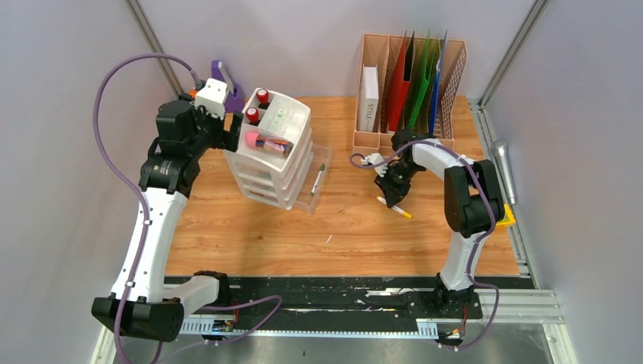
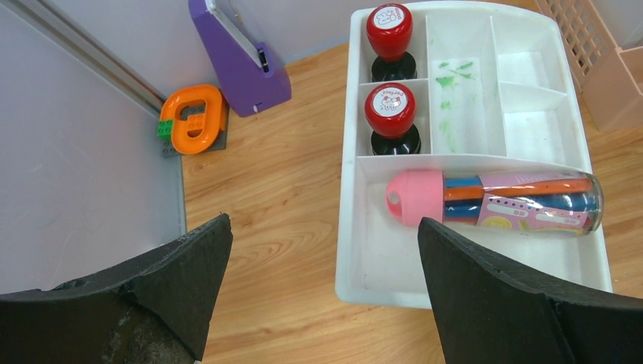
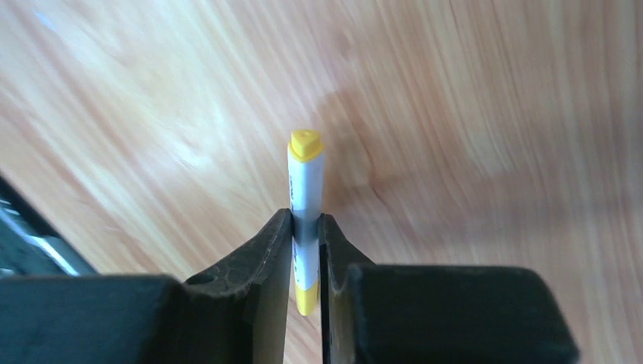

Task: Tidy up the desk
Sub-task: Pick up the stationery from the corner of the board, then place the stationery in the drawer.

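The desk (image 1: 356, 227) is a light-brown wood-grain tabletop. My right gripper (image 1: 394, 199) is shut on a white marker with yellow ends (image 3: 305, 189), held just above the desk right of centre; the marker also shows in the top view (image 1: 397, 208). My left gripper (image 2: 324, 250) is open and empty, over the left edge of the white drawer unit's top tray (image 2: 470, 106). That tray holds two red stamps (image 2: 390, 110) and a pink-capped tube of pens (image 2: 500, 201).
A white drawer unit (image 1: 273, 163) stands at back left with a low drawer pulled out, a green-tipped pen (image 1: 318, 179) in it. A pink file rack (image 1: 409, 83) with folders stands at back right. A purple holder (image 2: 239, 57) and an orange piece (image 2: 193, 117) sit in the far left corner.
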`<state>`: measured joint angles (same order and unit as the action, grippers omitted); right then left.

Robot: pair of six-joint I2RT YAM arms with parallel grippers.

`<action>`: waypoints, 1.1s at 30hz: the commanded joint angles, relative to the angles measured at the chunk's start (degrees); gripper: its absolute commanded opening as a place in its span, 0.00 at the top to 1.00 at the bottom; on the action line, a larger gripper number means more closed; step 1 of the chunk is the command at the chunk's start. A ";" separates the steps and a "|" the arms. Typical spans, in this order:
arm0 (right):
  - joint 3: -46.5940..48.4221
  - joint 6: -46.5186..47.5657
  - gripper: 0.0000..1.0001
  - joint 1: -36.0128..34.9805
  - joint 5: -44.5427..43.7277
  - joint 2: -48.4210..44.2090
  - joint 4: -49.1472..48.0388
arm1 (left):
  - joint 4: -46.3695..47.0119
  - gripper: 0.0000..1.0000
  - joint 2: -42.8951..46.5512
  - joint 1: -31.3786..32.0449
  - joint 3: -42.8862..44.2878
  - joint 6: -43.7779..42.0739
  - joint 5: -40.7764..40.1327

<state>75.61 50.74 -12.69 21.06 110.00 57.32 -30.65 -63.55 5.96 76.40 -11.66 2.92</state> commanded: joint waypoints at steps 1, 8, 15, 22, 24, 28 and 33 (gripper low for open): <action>6.45 -11.52 1.00 -2.70 15.44 0.41 1.86 | 1.05 0.00 1.71 -0.24 0.34 0.06 0.33; 21.47 -32.05 1.00 -3.44 35.92 6.33 1.65 | 0.48 0.00 1.03 -0.20 1.92 0.49 0.46; 21.65 -64.85 1.00 -3.81 52.98 11.31 -22.83 | 0.48 0.00 0.31 -0.23 2.88 1.41 -0.09; 12.94 -90.78 1.00 -6.53 45.88 9.30 -53.81 | 0.41 0.00 -1.16 -0.22 3.50 1.80 -0.31; 12.86 -92.67 1.00 -7.79 42.85 9.58 -55.15 | 0.42 0.00 -1.51 -0.22 3.51 1.81 -0.26; 13.36 -95.91 1.00 -10.27 37.33 10.67 -56.33 | 0.73 0.00 -1.83 -0.24 3.46 1.74 -0.15; 15.59 -95.74 1.00 -12.47 28.35 11.58 -52.39 | 0.70 0.00 -1.48 -0.24 3.45 1.70 0.41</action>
<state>88.47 -41.67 -23.73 58.04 120.79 5.89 -31.05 -65.49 5.96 77.71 -10.63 2.74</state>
